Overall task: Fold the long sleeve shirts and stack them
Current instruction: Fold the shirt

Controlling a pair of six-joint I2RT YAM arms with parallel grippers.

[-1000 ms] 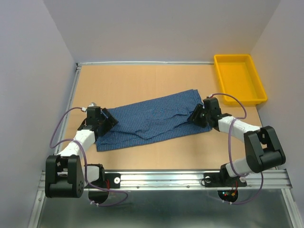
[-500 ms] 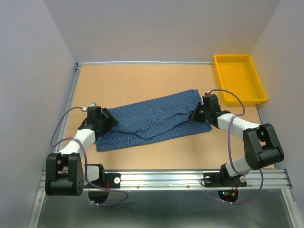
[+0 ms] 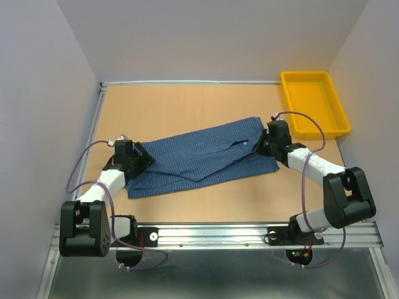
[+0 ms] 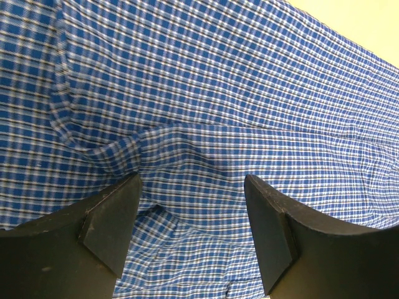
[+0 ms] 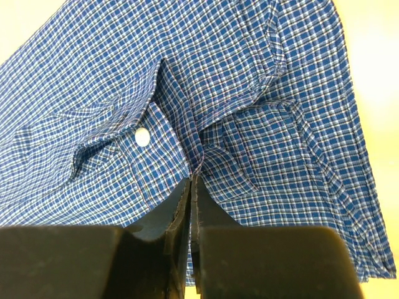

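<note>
One blue checked long sleeve shirt (image 3: 199, 159) lies stretched across the middle of the table, rumpled, with a white button (image 5: 142, 136) showing near its right end. My left gripper (image 3: 141, 159) is at the shirt's left end, open, its fingers (image 4: 112, 218) straddling a raised fold of cloth (image 4: 187, 187) without pinching it. At the shirt's right end my right gripper (image 3: 265, 144) is shut on a pinched ridge of the shirt (image 5: 206, 134), which pulls up into folds at the closed tips (image 5: 191, 180).
A yellow tray (image 3: 313, 103) stands at the back right corner, close behind the right arm. Grey walls enclose the table on three sides. A metal rail (image 3: 218, 233) with the arm bases runs along the near edge.
The right gripper closed on the shirt's right end and drew it slightly back and right, bunching the cloth there. The left arm has not moved.
</note>
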